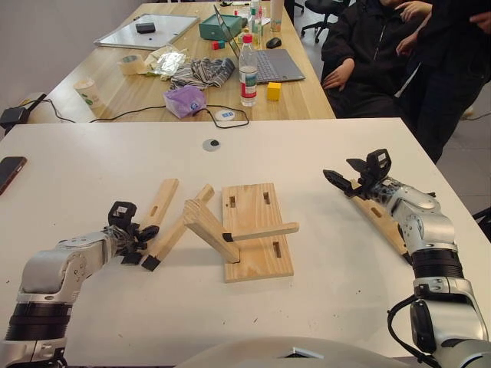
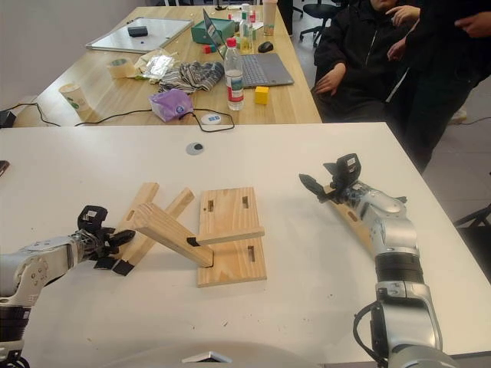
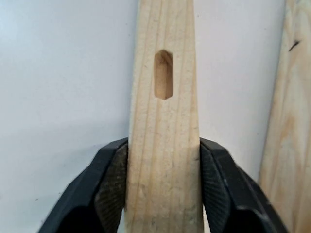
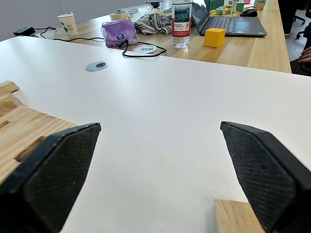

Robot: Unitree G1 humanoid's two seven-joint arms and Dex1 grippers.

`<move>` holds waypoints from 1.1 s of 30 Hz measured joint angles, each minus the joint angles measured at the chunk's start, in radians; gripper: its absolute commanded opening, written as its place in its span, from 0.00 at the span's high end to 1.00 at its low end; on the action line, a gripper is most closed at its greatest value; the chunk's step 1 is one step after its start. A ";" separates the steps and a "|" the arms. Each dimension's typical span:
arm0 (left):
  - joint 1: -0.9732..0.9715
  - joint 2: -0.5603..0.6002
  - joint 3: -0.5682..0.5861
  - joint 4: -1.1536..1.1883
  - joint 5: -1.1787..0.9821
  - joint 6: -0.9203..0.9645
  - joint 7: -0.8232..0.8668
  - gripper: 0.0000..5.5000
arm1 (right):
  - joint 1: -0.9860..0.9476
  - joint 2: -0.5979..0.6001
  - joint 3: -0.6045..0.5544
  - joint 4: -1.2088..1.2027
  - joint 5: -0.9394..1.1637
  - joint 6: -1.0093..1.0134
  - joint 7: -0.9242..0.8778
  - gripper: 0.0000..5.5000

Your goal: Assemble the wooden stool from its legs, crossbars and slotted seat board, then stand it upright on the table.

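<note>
As left gripper [image 3: 164, 149] clamps leg [image 3: 163, 114], right gripper [image 4: 160, 127] gapes

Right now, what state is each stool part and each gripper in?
left gripper: shut on the slotted leg
slotted leg: clamped near one end, lying on the table
neighbouring leg: lying loose beside it
seat board: flat, slots up
leg and crossbar: joined, the leg standing in a seat board slot
right gripper: open, empty
wooden piece: lying loose below the right gripper
</note>
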 measured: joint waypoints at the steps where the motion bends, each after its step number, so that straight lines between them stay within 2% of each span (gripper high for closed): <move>1: -0.002 -0.009 0.012 0.008 0.000 -0.002 -0.007 0.64 | -0.006 0.000 0.001 0.001 0.000 0.001 0.001 0.17; 5: -0.021 -0.054 0.068 0.071 0.009 -0.070 -0.040 0.64 | -0.035 0.000 -0.001 0.013 0.012 0.034 0.017 0.17; 8: -0.129 -0.084 0.134 0.089 -0.022 -0.172 -0.112 0.64 | -0.082 -0.001 -0.023 0.014 0.094 0.153 0.061 0.17; 13: -0.529 -0.141 0.203 -0.002 -0.329 -0.202 -0.308 0.64 | -0.340 0.037 -0.094 0.048 0.361 0.531 0.140 0.17; 16: -0.696 -0.180 0.177 -0.020 -0.443 -0.149 -0.335 0.64 | -0.564 0.055 -0.158 0.116 0.531 0.789 0.154 0.09; 18: -0.753 -0.214 0.137 -0.030 -0.477 -0.125 -0.338 0.64 | -0.698 0.082 -0.197 0.163 0.608 0.865 0.156 0.03; 21: -0.786 -0.245 0.093 -0.065 -0.503 -0.112 -0.360 0.64 | -0.863 0.071 -0.247 0.235 0.666 0.901 0.193 0.02; 23: -0.788 -0.253 0.074 -0.084 -0.507 -0.105 -0.367 0.64 | -0.905 0.063 -0.234 0.225 0.672 0.902 0.272 0.02; 28: -0.783 -0.277 0.037 -0.112 -0.512 -0.099 -0.368 0.64 | -0.899 0.026 -0.159 0.225 0.627 0.875 0.433 0.02; 32: -0.755 -0.278 0.032 -0.139 -0.523 -0.086 -0.370 0.64 | -0.904 0.026 -0.148 0.290 0.585 0.840 0.472 0.02; 33: -0.747 -0.278 0.028 -0.143 -0.523 -0.085 -0.370 0.64 | -0.906 0.026 -0.148 0.304 0.582 0.832 0.481 0.06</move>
